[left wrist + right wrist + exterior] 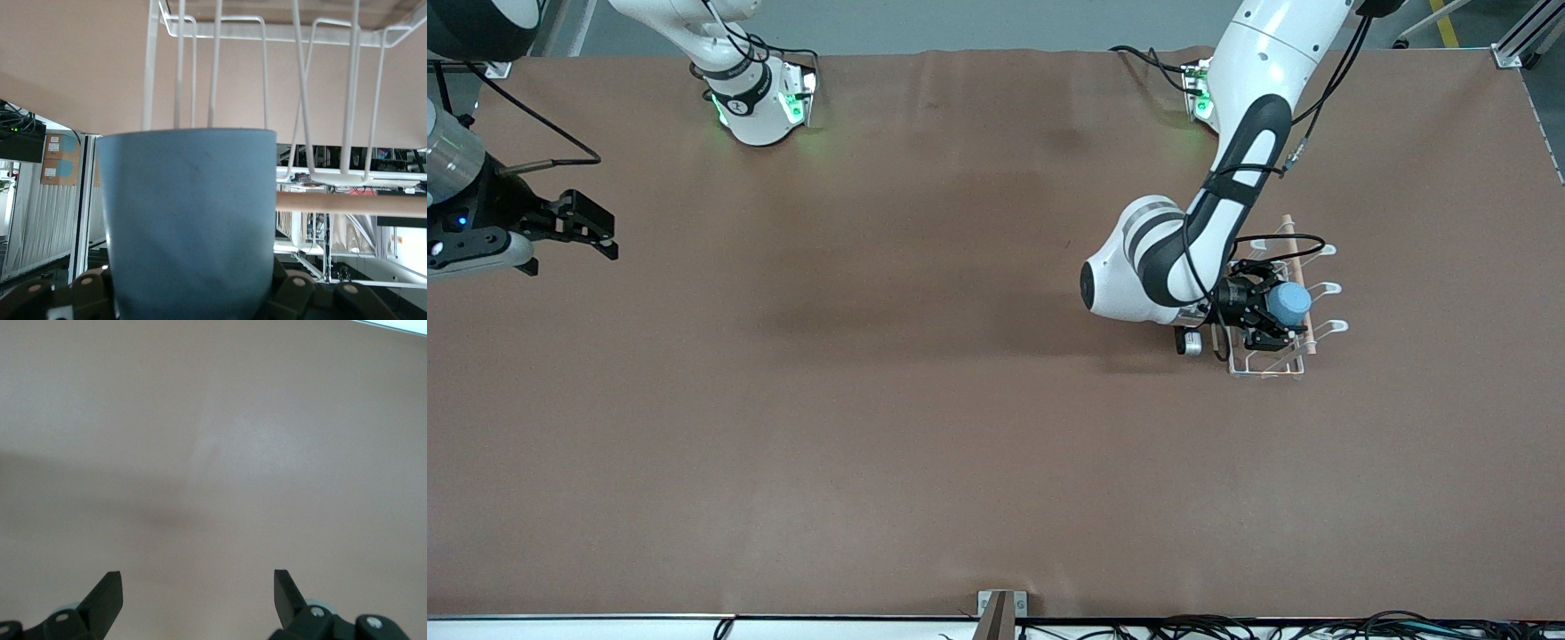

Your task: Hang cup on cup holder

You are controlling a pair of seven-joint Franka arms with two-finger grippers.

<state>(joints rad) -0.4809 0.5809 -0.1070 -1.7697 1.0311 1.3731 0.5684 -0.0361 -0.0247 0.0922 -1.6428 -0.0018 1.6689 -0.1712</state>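
Observation:
My left gripper (1272,307) is opening and letting go of the light-blue cup (1288,303) among the prongs of the white wire cup holder (1323,289), toward the left arm's end of the table. The cup lies against the holder's wooden rod (1296,271). In the left wrist view the cup (190,220) fills the middle, with the white wires (303,100) around it and the wooden rod (350,203) beside it. My right gripper (591,233) is open and empty, waiting over the right arm's end of the table; its view shows only bare table (213,453).
The brown table cover (925,400) has nothing else on it. The arms' bases (760,102) stand along the edge farthest from the front camera. A small bracket (1001,609) and cables lie at the edge nearest that camera.

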